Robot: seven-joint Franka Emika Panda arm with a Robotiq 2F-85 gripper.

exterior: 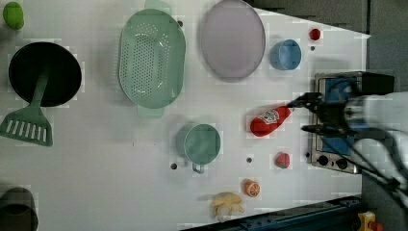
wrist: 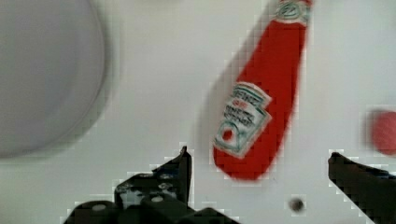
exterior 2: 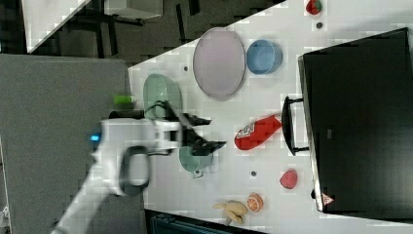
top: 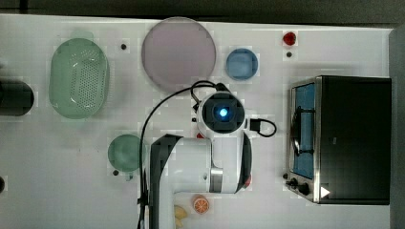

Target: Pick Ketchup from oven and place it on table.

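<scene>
White table [exterior: 96,159] w/ holes: ketchup [exterior: 270,120] lies flat on it, just beside oven [exterior: 337,120]. Gripper [wrist: 259,161] hangs above, fingers apart & empty. Task looks done.

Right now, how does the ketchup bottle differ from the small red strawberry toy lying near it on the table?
The ketchup is long and tapering, lying on its side with its narrow end toward the oven; the strawberry toy is short and roundish. The ketchup carries a white printed label, while the strawberry toy has none. The ketchup is much the larger of the two. Both are red and rest on the white table in front of the oven.
</scene>
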